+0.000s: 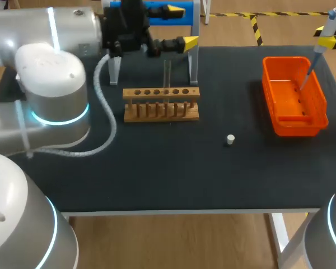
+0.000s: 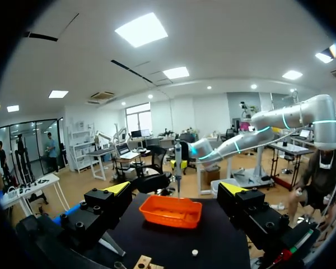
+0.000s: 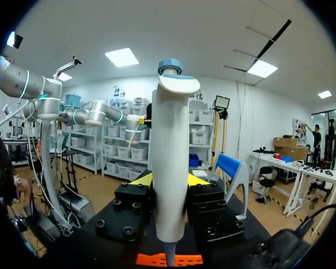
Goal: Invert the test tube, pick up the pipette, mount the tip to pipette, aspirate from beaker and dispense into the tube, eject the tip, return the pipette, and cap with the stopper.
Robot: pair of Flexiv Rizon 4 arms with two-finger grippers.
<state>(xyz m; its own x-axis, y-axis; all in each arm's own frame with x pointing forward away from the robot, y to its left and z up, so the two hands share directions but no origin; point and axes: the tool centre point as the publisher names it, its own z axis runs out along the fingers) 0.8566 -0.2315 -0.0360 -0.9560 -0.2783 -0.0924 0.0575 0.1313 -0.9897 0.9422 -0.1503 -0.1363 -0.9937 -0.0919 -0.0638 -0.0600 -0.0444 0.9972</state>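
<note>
Presently right gripper clamps pipette, lower end pointing into orange basket; left gripper stands open; wooden rack holds one upright test tube.

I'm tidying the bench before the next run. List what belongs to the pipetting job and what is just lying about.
Job: pipette, gripped by the right end effector; test tube standing in the wooden rack; stopper.

Not named in the job: orange basket below the pipette; blue-topped stand. Either may still serve it.
</note>
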